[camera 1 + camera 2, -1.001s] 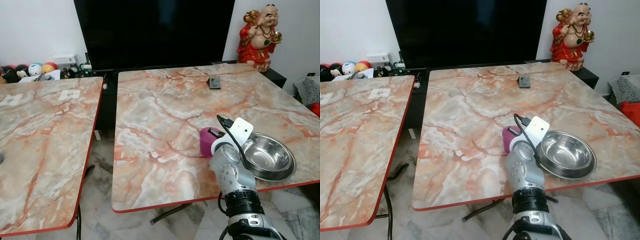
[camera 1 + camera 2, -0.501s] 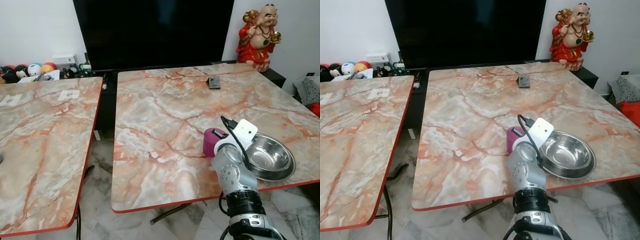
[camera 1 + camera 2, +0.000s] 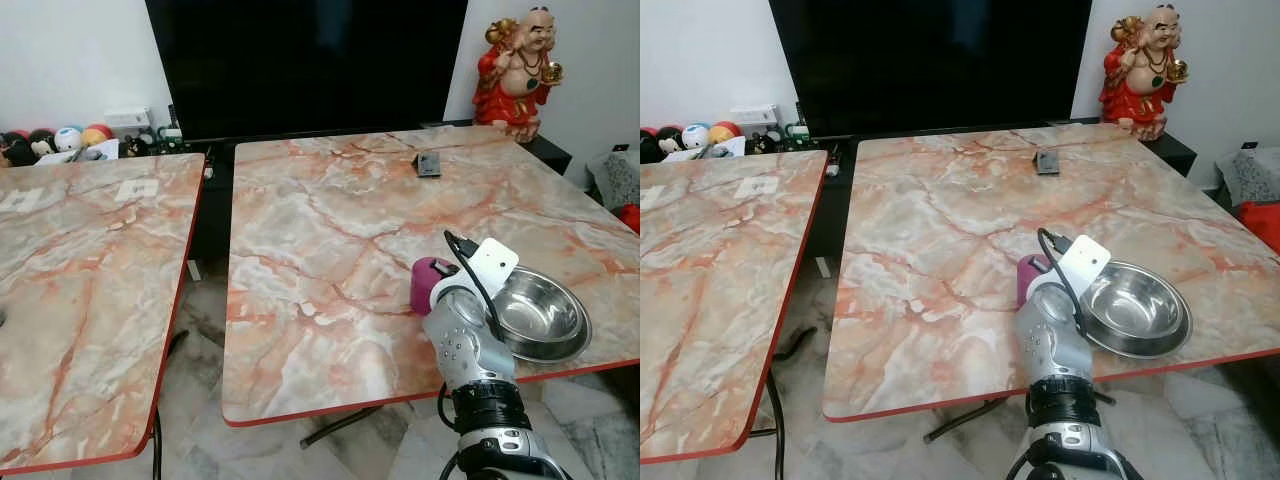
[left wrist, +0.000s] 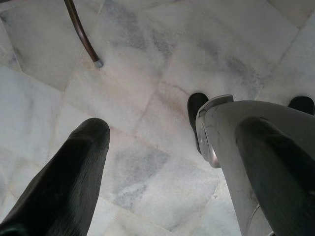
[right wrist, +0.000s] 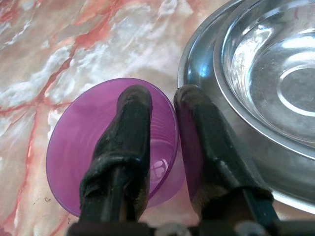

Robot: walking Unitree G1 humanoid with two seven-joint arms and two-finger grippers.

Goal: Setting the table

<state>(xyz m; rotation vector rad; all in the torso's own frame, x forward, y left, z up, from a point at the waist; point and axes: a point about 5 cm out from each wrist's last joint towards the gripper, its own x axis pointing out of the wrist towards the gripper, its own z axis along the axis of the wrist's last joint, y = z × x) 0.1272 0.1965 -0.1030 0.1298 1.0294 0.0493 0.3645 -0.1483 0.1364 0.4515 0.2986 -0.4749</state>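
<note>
A purple plastic cup (image 3: 427,283) stands on the right marble table (image 3: 330,230), right beside a steel bowl (image 3: 542,314) near the table's front right corner. My right gripper (image 5: 164,115) is shut on the cup's rim (image 5: 110,142), one finger inside the cup and one outside, next to the bowl (image 5: 256,88). My right arm (image 3: 470,350) rises from below the table's front edge. My left gripper (image 4: 167,142) hangs open over the floor, holding nothing.
A small dark device (image 3: 429,164) lies at the far side of the table. A second marble table (image 3: 80,270) stands to the left, across a narrow gap. A television (image 3: 310,60) and a red figurine (image 3: 520,65) stand behind.
My right gripper has carried the purple cup a little to the right, closer to the steel bowl.
</note>
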